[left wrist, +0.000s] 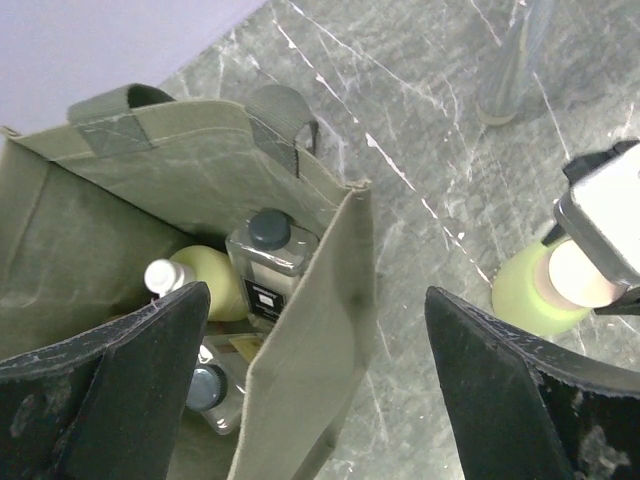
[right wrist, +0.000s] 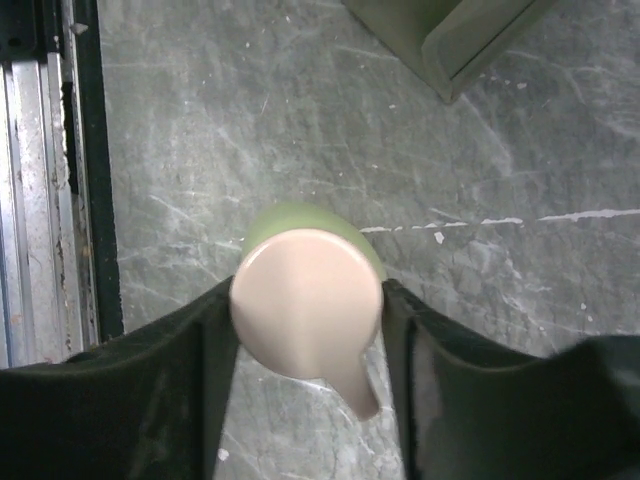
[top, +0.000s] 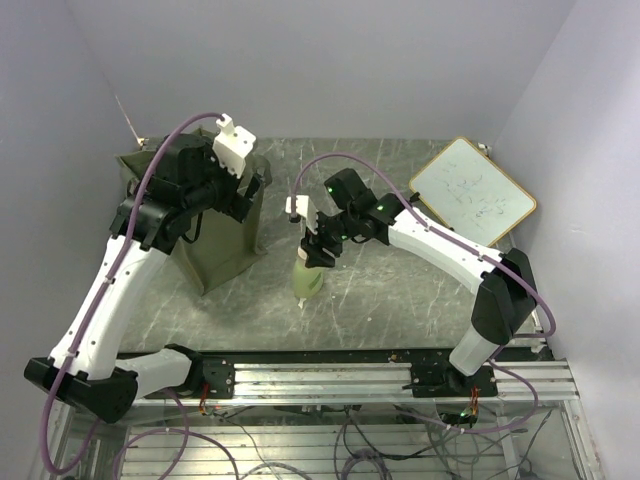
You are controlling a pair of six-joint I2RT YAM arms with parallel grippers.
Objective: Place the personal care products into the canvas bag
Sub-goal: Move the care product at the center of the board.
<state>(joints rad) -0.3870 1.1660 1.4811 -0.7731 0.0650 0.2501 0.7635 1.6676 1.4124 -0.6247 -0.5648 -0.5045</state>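
Note:
The olive-green canvas bag (top: 215, 250) stands upright at the left. My left gripper (top: 238, 192) hangs open over its right wall (left wrist: 310, 350), one finger (left wrist: 140, 380) inside and one (left wrist: 520, 400) outside. Inside the bag lie a clear square bottle with a dark cap (left wrist: 265, 255), a pale yellow bottle (left wrist: 205, 280) and another clear bottle (left wrist: 205, 390). My right gripper (top: 318, 250) is opening around the pale pump cap (right wrist: 305, 300) of the yellow-green bottle (top: 308, 278), which is upright at the table's middle. It also shows in the left wrist view (left wrist: 530, 295). A translucent grey tube (left wrist: 510, 60) stands beyond it.
The wood-framed whiteboard (top: 472, 192) lies at the back right by the wall. The aluminium rail (top: 330, 378) with both arm bases runs along the near edge, and shows in the right wrist view (right wrist: 45, 180). The bag's corner (right wrist: 450, 40) is just beyond the yellow-green bottle.

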